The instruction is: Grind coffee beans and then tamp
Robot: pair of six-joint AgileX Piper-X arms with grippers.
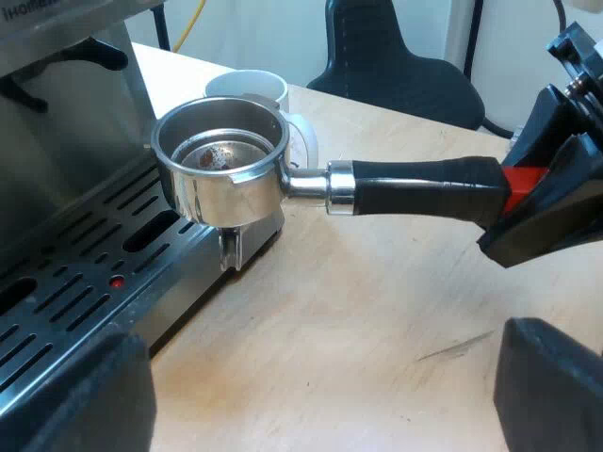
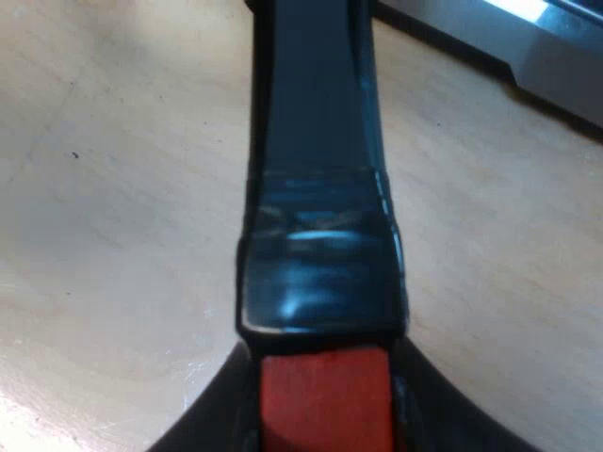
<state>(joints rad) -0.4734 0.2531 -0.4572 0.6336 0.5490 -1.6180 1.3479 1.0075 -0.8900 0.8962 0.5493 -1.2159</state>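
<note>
My right claw (image 1: 529, 191) is clenched on the handle (image 1: 424, 186) of the holder (image 1: 221, 165), at its red end (image 2: 325, 400). My left claw (image 1: 311, 400) is released, with nothing between its fingers, low over the table (image 1: 377, 320). The holder is out of the machine (image 1: 57, 113), and its metal cup is over the corner of the drip tray (image 1: 85, 292). If the handle points to 3 o'clock from the cup, the mug (image 1: 247, 89) stands at about 12 o'clock, just beside the rim, and the tray lies at about 8 o'clock. Inside the cup I see only some brown marks, so I judge that the grinding is not yet done.

The grasp is at the very end of the handle, and the heavy cup is far from it. I think the holder can sag or twist in the fingers when I swing it. The spout under the cup can catch the tray edge, and the rim can push the mug.

Some letters (image 1: 33, 11) stand on the machine's upper edge, but they are cut off and I cannot read them.
</note>
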